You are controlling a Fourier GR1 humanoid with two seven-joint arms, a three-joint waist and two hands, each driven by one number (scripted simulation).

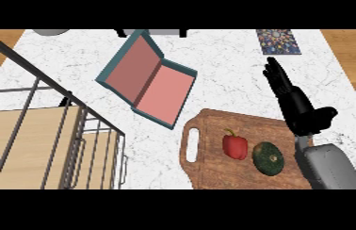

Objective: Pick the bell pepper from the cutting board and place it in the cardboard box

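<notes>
Bell pepper (235,146) is lying on the cutting board (215,170), red with its green stem pointing up toward the far side, roughly mid-board. Just beside it on the right is a dark green squash (268,158), close enough that it could get bumped during a grab. The board has a handle slot on its left end and sits at the near right of the white marble counter (222,64).

Right hand (292,99) is above the board's far right corner, fingers straight and spread out, holding nothing. It's off to the right of the pepper and not touching it. Left hand barely shows up behind the wire rack.

The box (148,78) is to the upper left of the board, well apart from the pepper, lid flipped open, teal outside and pinkish inside. A wire rack (62,144) takes up the left side, and a patterned tile (277,41) sits near the far edge.

So I'd say we're at the reach stage, nothing picked yet. Next move looks like bringing the hand left and down over the pepper, wrapping the fingers around it without knocking the squash, then carrying it across to the open box.
</notes>
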